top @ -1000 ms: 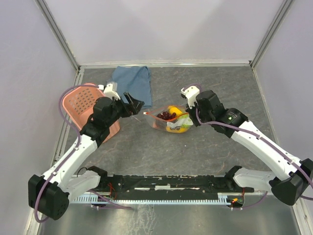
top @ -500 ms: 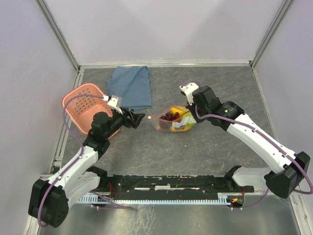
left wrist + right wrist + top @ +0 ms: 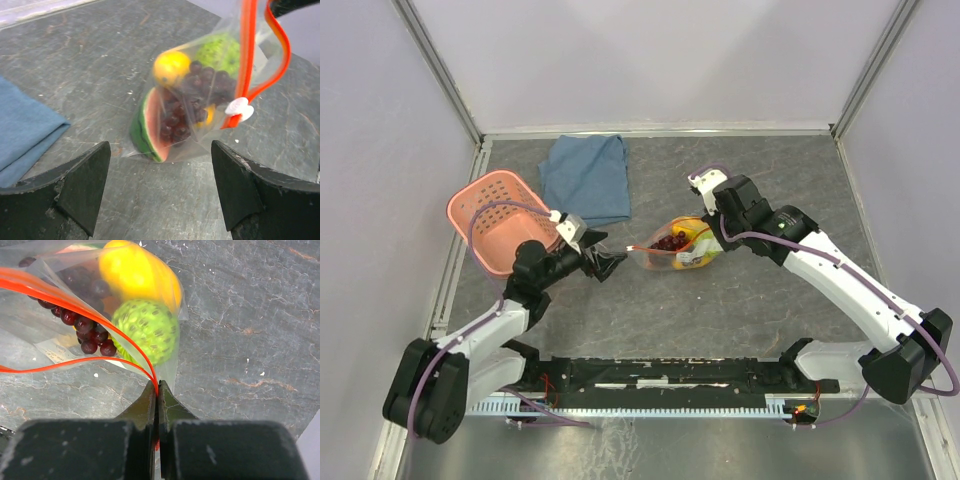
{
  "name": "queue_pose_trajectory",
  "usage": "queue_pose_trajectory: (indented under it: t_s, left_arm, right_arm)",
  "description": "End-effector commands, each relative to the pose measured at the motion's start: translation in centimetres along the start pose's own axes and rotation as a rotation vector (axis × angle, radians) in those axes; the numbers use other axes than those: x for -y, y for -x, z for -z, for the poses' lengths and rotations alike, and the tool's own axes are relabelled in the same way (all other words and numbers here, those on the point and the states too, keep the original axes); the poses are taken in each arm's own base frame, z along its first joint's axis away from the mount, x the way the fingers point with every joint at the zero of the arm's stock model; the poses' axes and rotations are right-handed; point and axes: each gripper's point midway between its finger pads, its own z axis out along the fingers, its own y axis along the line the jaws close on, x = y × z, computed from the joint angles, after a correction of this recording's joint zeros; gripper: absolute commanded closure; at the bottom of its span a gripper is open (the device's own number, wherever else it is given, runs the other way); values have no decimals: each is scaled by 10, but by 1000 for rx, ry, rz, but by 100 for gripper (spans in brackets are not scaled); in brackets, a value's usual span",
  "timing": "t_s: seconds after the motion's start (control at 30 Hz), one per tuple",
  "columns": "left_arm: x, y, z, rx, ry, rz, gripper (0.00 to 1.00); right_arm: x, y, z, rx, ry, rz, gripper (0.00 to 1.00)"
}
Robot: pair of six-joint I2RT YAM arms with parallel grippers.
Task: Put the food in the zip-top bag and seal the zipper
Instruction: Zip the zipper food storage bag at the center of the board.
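Enclosure with pale lilac walls (image 3: 650, 60) and grey metal corner posts (image 3: 438, 68). The floor of it was a dark grey, marbled surface (image 3: 720, 310), and a black rail (image 3: 670, 375) ran along the near edge between the arm bases.

Far left: a pink perforated basket (image 3: 492, 220) sat on the surface by the left wall. The left arm lay low beside it and reached right. The left pincer (image 3: 605, 262) was spread wide and held nothing. It pointed at the bag from just to the left, not touching it. In the left wrist view both dark fingers (image 3: 82, 185) framed the bag with a gap on each side.

Far of that, a folded blue cloth (image 3: 587, 178) lay flat, well apart from the bag.

Centre: the zip-top bag (image 3: 675, 250) stood roughly mid-surface, held up by its mouth, its lower end apparently resting on the surface. Inside were a dark grape bunch (image 3: 185, 105), a yellow-orange round fruit (image 3: 171, 67), a yellow-green bumpy ball (image 3: 145, 327) and a watermelon slice (image 3: 145, 127). The two sides of the orange-red zipper (image 3: 75, 300) bowed apart, so the mouth was not sealed. A white slider tab (image 3: 239, 107) sat on the strip.

Right: the right pincer (image 3: 157, 390) was squeezed together on the right end of the zipper, pinching the bag's corner. The right arm ran back to the near right corner.
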Motion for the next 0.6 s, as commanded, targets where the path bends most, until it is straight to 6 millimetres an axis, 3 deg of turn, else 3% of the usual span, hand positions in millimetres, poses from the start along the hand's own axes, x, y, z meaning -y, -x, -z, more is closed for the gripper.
queue_pose_trajectory:
  t_s: [0.0,0.33,0.57]
  left_arm:
    - [22,17,-6,86,-171,-148,13]
    - [37,16,-37,71,-286,-162,19]
    - [41,20,-56,82,-337,-133,45]
  right_arm:
    - [9,23,11,82,-26,-23,98]
    - [6,24,9,81,-14,-23,98]
    - [7,25,12,94,-13,-28,98]
